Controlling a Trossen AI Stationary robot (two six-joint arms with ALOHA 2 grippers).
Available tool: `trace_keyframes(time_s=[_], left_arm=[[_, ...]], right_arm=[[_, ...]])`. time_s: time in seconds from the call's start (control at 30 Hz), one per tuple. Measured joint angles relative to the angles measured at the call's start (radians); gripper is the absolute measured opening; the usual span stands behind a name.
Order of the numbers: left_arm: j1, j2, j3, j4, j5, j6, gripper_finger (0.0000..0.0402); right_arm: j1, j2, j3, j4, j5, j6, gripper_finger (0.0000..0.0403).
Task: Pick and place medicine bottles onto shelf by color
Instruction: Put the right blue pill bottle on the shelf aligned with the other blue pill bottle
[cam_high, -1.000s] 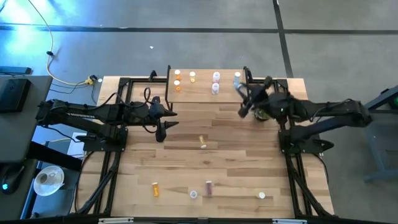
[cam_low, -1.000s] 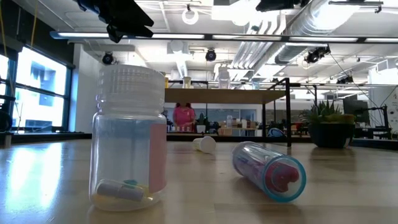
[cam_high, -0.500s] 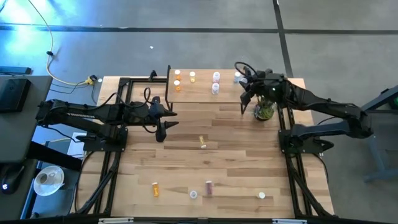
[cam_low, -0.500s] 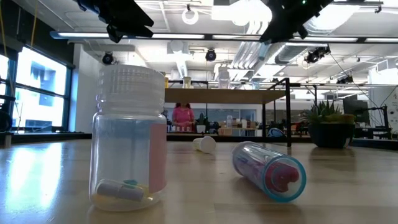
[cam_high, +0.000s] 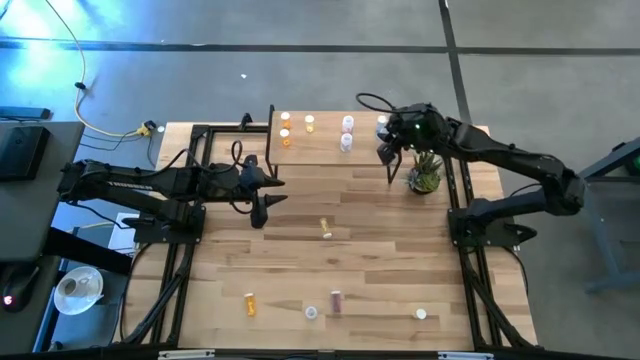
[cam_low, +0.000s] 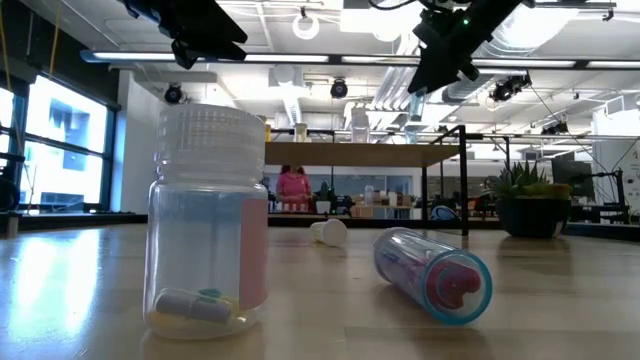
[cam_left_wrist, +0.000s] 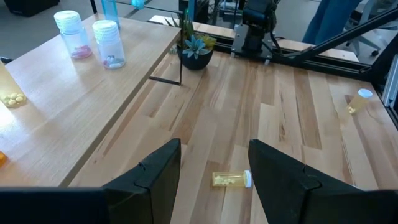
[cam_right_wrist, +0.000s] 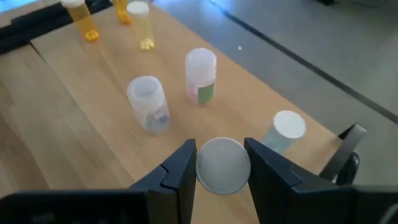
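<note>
Spanning the far edge of the worktop (cam_high: 380, 230), the shelf (cam_high: 320, 147) carried several bottles. Above its right end the right hand (cam_right_wrist: 222, 163) clenched a white-capped bottle (cam_right_wrist: 223, 165). Left of the shelf, the left hand (cam_left_wrist: 214, 163) hung released.

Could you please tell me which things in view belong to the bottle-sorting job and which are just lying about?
Job:
- white-capped pill bottle in the right claw
- light wooden shelf on black legs, with orange, clear bottles
- yellow pill bottle lying mid-table
- orange, purple, pale bottles along the near edge

Lying about:
- green potted plant
- left claw, idle
</note>
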Motion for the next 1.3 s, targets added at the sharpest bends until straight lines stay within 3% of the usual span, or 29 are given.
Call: trace_keyframes(time_s=[0.43, 1.1, 1.3], left_arm=[[0.0, 0.0, 0.0, 0.0, 0.0, 0.0, 0.0179], [0.0, 0.0, 0.0, 0.0, -0.007, 0.0, 0.0179], [0.0, 0.0, 0.0, 0.0, -0.007, 0.0, 0.0179]], right_arm=[[-0.049, 0.088, 0.005, -0.028, -0.069, 0.045, 0.011], [-0.057, 0.138, 0.008, -0.045, -0.058, 0.044, 0.011], [-0.056, 0.139, 0.007, -0.05, -0.048, 0.044, 0.0129]])
